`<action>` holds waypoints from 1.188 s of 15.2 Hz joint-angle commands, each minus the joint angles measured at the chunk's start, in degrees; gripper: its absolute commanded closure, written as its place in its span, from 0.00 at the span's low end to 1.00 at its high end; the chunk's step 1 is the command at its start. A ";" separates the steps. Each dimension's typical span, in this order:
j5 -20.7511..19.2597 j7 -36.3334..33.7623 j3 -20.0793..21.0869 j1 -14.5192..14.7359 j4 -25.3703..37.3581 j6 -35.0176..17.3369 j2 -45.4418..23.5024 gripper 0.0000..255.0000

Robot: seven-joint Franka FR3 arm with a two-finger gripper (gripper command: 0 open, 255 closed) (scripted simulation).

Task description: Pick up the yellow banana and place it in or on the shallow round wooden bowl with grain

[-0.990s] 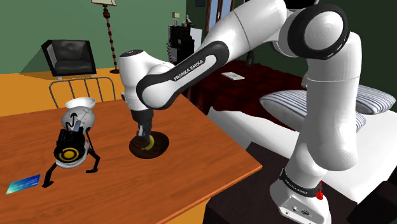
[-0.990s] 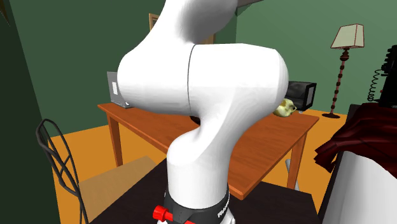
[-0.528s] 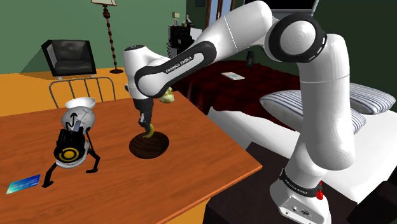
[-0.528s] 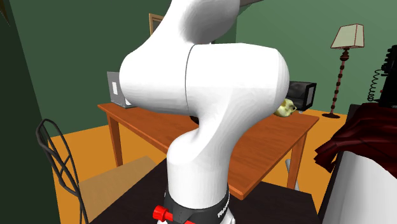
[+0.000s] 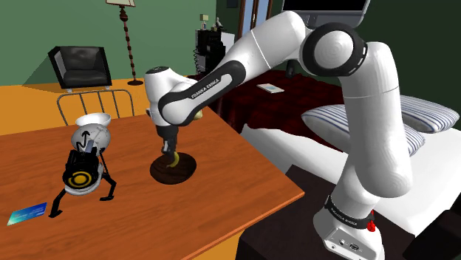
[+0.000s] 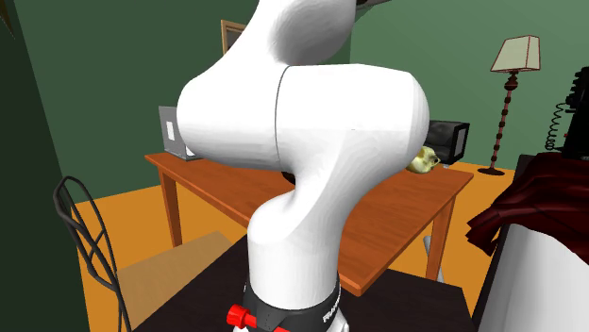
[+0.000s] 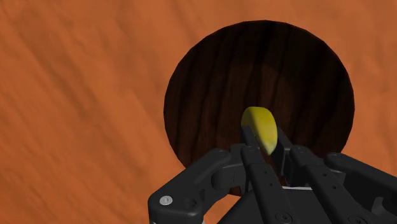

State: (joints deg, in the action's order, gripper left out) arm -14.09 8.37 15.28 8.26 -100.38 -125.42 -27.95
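Banana (image 7: 259, 129) hangs pinched in the claw (image 7: 268, 151), just above the dark wooden bowl (image 7: 210, 83), left of centre in the shoulder view. Let go end-down, it might topple, roll over the shallow rim and land on the table (image 7: 76, 95).

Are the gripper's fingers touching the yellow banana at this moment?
Touching. The wrist view shows the fingers clasping the banana from both sides, over the dark bowl.

Bright, even light from above; the white arm (image 5: 377, 140) shades grey underneath, the banana (image 7: 259, 126) glows.
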 commanded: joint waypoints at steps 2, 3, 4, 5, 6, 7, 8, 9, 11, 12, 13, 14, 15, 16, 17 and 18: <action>-0.56 -0.41 -0.31 0.18 -0.32 -1.72 -1.43 1.00; -0.74 -0.56 -0.42 0.25 -0.44 -2.28 -1.88 1.00; -1.04 -0.80 -0.60 0.36 -0.63 -3.21 -2.66 1.00; -1.04 -0.80 -0.60 0.36 -0.64 -3.22 -2.65 1.00; -1.04 -0.80 -0.60 0.36 -0.63 -3.21 -2.66 1.00; -1.04 -0.80 -0.60 0.36 -0.63 -3.21 -2.66 1.00; -1.04 -0.80 -0.60 0.36 -0.63 -3.21 -2.66 1.00; -1.04 -0.80 -0.60 0.36 -0.63 -3.21 -2.66 1.00; -1.04 -0.80 -0.60 0.36 -0.63 -3.21 -2.66 1.00; -1.04 -0.80 -0.60 0.36 -0.63 -3.21 -2.66 1.00; -1.04 -0.79 -0.60 0.34 -0.65 -3.23 -2.66 0.00; -1.05 -0.80 -0.60 0.35 -0.68 -3.24 -2.64 0.00; -1.05 -0.80 -0.60 0.35 -0.65 -3.23 -2.65 0.00; -1.05 -0.80 -0.60 0.35 -0.65 -3.22 -2.65 0.00; -1.04 -0.80 -0.60 0.35 -0.66 -3.23 -2.65 0.00; -1.04 -0.80 -0.60 0.36 -0.63 -3.21 -2.66 0.00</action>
State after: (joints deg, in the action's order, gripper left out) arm -15.13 7.57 14.68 8.61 -101.03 -128.64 -30.60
